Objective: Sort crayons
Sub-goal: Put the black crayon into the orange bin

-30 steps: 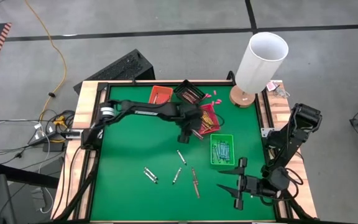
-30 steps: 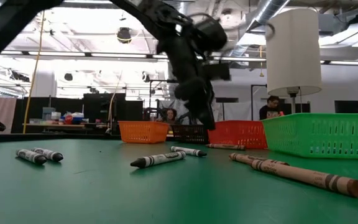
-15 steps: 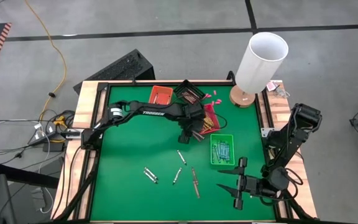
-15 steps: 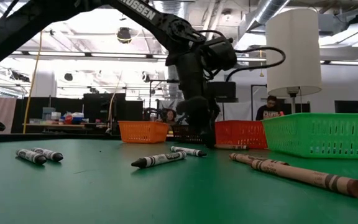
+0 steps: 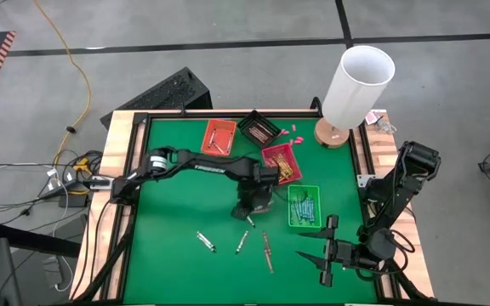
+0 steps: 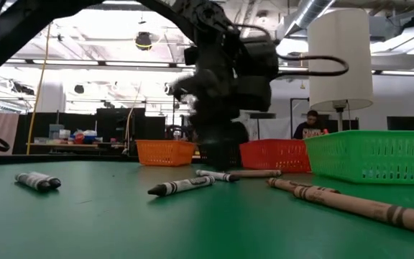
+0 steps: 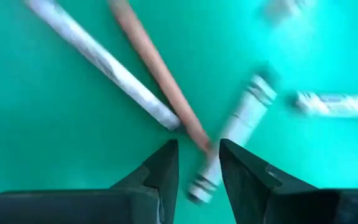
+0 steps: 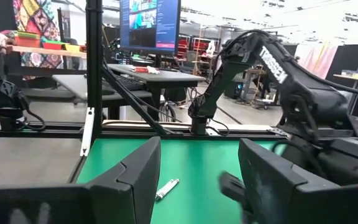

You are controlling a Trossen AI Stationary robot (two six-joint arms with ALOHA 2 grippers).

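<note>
Loose crayons lie flat on the green table (image 5: 177,212): a grey pair (image 5: 205,240), two single grey ones (image 5: 242,242) and three brown ones (image 5: 267,251). My left gripper (image 5: 249,211) is down at the table's middle, pointing steeply down and open. In the left wrist view one end of a grey crayon (image 7: 241,121) lies between my left gripper's (image 7: 197,149) fingers. A brown crayon (image 7: 160,74) and another grey one (image 7: 98,59) lie just beyond. My right gripper (image 5: 324,249) waits open above the table's near right. My left gripper has the grey crayon's near end (image 7: 201,183) between its two fingers, coming from above at a slant and roughly along the crayon. Whether the fingers (image 7: 163,171) touch it I cannot tell. The crayon lies flat on the table.
Four small trays stand close by: orange (image 5: 219,136), dark (image 5: 258,127), red (image 5: 282,161) with crayons, and green (image 5: 303,206) with crayons right beside my left gripper. A white lamp (image 5: 356,81) stands at the far right corner. Pink bits (image 5: 292,130) lie near it.
My left gripper has moved from beside the red tray toward the table's near edge and down to the table. It has tipped to point more steeply down and now stands over the grey crayon left of the green tray.
</note>
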